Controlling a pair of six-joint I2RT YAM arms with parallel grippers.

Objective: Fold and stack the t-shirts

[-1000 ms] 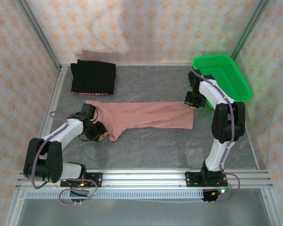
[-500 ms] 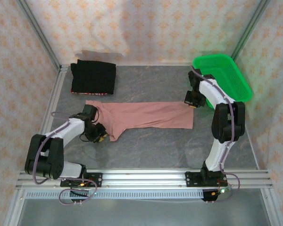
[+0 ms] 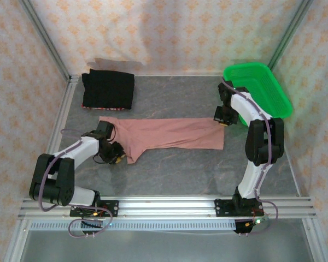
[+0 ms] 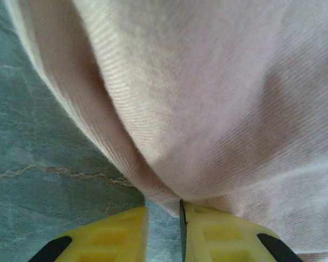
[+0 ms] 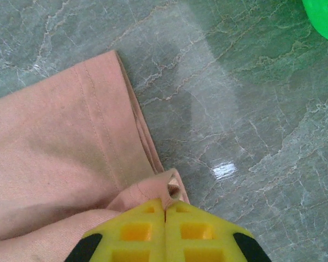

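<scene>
The green mesh basket (image 3: 246, 66) sits in the far right corner of the bench (image 3: 180, 169), just behind the right arm. The black t-shirt (image 3: 108, 90) lies folded in the far left corner. The pink t-shirt (image 3: 169, 134) stretches across the middle. The right gripper (image 5: 165, 210) is clenched on its right corner. The left gripper (image 4: 164, 218) stands narrowly apart at the shirt's left fold; whether it pinches the cloth cannot be told.
</scene>
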